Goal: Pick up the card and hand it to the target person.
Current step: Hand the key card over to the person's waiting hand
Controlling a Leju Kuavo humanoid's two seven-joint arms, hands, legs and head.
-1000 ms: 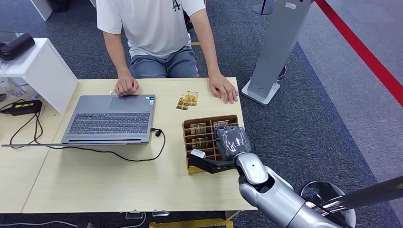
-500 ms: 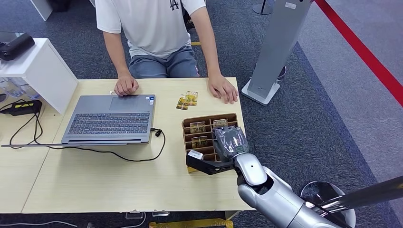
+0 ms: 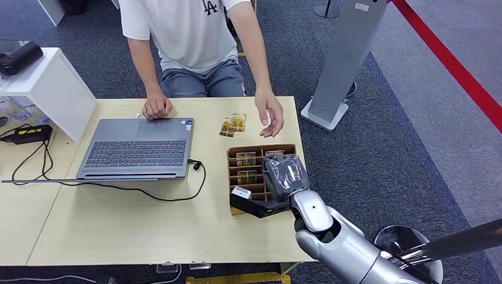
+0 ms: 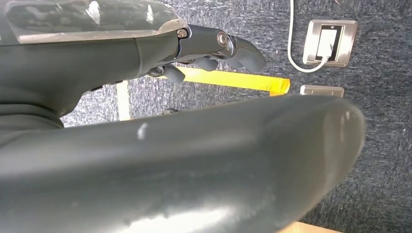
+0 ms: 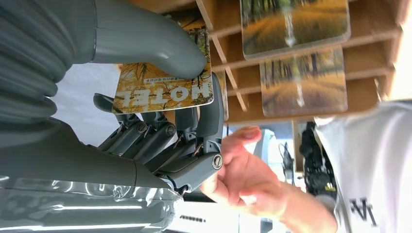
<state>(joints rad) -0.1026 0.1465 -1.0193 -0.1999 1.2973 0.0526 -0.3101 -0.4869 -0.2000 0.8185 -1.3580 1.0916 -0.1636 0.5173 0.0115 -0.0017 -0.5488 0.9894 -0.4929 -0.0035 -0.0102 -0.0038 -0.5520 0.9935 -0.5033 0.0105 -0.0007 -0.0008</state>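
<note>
Right hand [image 5: 160,141] of mine pinches the card [image 5: 163,85] above the wooden tray [image 3: 232,171]; the person's hand [image 3: 269,115] hovers open nearby. Left hand [image 4: 214,48] hangs empty, fingers loosely apart.

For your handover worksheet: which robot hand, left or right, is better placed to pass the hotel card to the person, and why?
The right robot hand. It already pinches the hotel card over the wooden card organiser, near the person's raised hand. The left robot hand hangs over the carpet.
</note>
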